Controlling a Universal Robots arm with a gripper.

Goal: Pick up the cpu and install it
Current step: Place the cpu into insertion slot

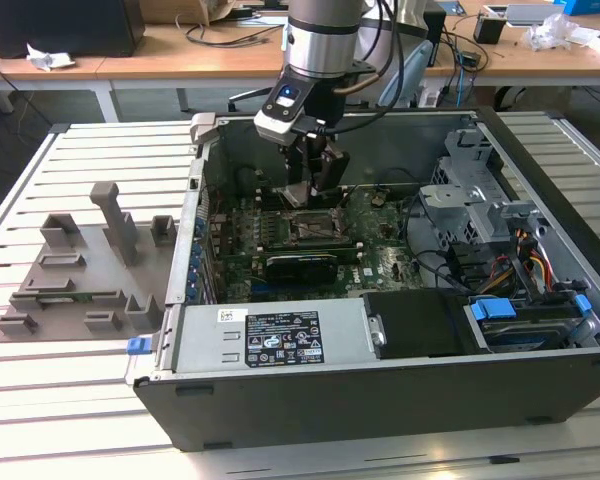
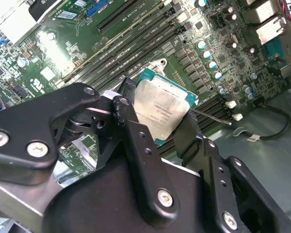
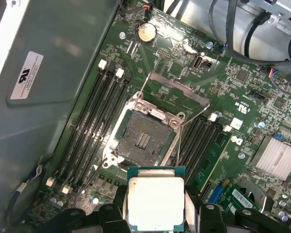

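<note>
Pickup is done — our black gripper [image 1: 313, 185] clamps the flat, silver-grey square cpu [image 3: 155, 201] by its edges, above the green motherboard [image 3: 242, 97]. Seating it is left to us — the dark square metal socket [image 3: 144, 138] nearby lies open and empty.

1. The cpu [image 3: 156, 204] is a small flat square. Its top is shiny silver-grey, with a thin blue-green edge all around.
2. Black jaws hold it on two sides, silver face showing in both wrist views.
3. It hangs over the green board, near the open socket [image 3: 144, 138] but not in it.
</note>
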